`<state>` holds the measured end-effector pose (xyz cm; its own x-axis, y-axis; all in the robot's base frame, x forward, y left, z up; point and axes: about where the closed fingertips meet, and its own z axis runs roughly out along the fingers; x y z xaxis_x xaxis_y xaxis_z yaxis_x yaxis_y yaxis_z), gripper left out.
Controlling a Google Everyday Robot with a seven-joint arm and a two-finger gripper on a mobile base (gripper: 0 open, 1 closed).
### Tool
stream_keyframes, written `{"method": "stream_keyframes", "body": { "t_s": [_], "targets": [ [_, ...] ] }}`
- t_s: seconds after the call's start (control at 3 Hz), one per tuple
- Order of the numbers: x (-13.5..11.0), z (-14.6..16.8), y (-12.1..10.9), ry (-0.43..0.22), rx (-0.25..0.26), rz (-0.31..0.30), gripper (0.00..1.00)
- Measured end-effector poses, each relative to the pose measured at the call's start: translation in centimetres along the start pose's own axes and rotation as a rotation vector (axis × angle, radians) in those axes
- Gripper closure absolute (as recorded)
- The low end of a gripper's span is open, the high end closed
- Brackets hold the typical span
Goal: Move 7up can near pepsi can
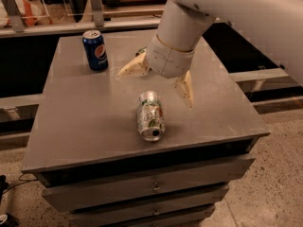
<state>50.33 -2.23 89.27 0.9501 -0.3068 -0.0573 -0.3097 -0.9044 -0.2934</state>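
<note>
The 7up can (150, 115), pale silver with green lettering, lies on its side on the grey table (75, 108), its opening facing the front edge. The pepsi can (95, 49), dark blue, stands upright at the table's back left. My gripper (158, 78) hangs just behind and above the 7up can. It is open, with one cream finger (132, 66) pointing left and the other (186, 89) pointing down to the right of the can. It holds nothing.
A shiny green can is almost wholly hidden behind my wrist; only a sliver (141, 51) shows. The table is a cabinet with drawers (151, 186). A rail and shelving (57, 25) run behind it.
</note>
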Motion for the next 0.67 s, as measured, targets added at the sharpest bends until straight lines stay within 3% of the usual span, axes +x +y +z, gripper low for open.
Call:
{"method": "stream_keyframes", "body": {
  "t_s": [0.33, 0.67],
  "targets": [
    [-0.6, 1.4, -1.0, 0.022, -0.047, -0.11, 0.0],
    [-1.4, 2.7, -1.3, 0.058, -0.09, -0.166, 0.0]
  ]
}}
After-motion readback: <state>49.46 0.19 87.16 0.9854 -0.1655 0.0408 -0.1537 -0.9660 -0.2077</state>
